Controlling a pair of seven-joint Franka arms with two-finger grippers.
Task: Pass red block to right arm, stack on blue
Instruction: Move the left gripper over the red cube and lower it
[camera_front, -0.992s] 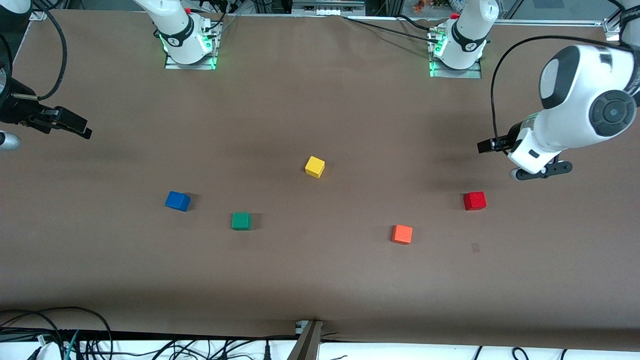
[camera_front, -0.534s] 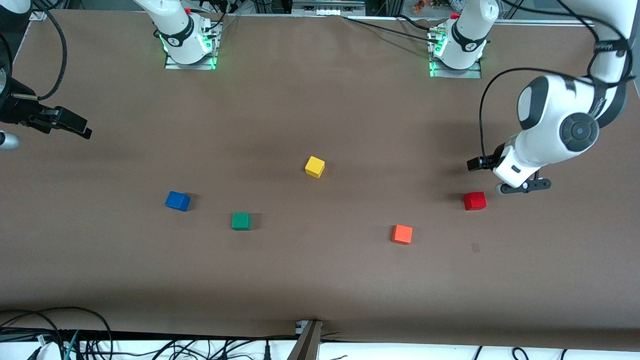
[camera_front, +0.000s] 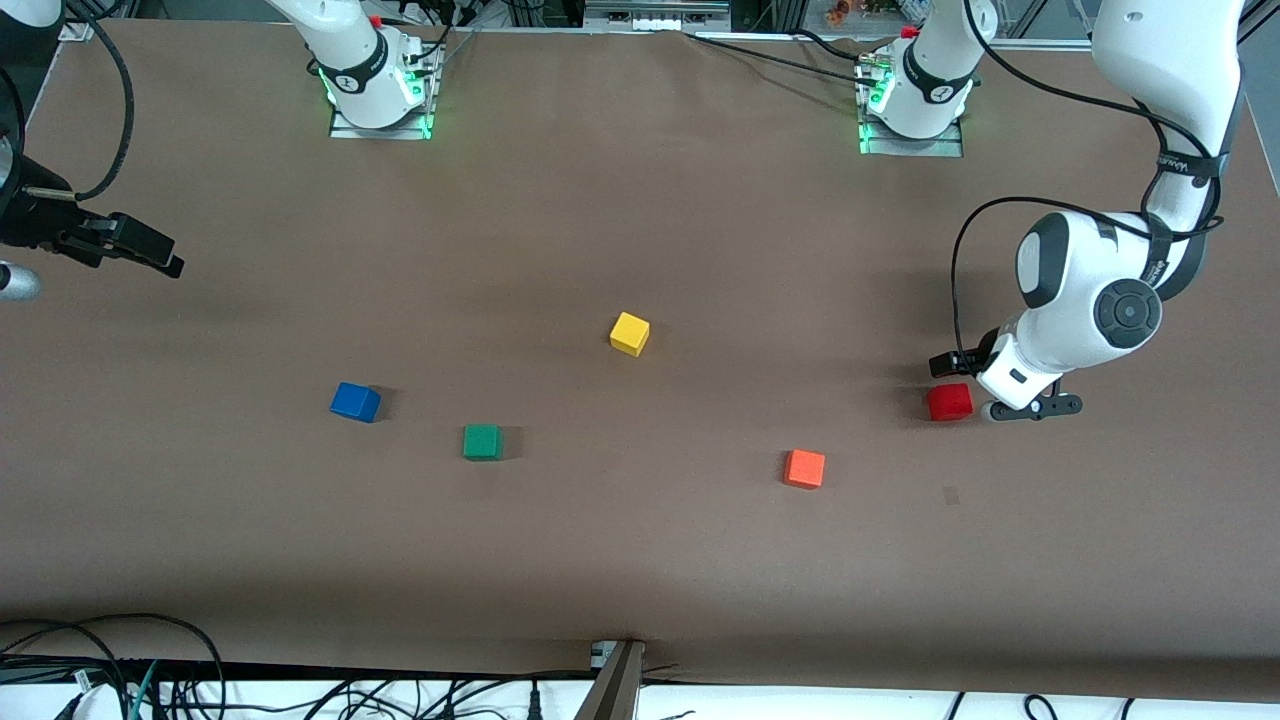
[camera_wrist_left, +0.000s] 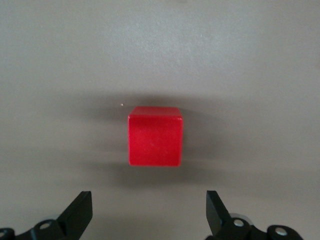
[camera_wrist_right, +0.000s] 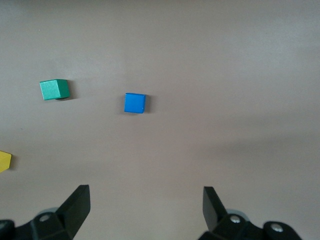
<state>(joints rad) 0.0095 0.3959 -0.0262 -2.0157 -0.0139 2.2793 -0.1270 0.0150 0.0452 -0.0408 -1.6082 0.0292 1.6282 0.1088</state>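
My left gripper (camera_wrist_left: 149, 212), lowered over the past second from up in the air, now hovers above the small bright red wooden block (camera_front: 949, 401), fingers spread wide and holding nothing; the pick-up looks imminent. The cube has no long axis; its faces sit square to my fingers. Well apart from the red block, toward the right arm's end, lies the small solid blue cube (camera_front: 355, 402). My right gripper (camera_wrist_right: 145, 210) waits aloft, fingers spread, empty.
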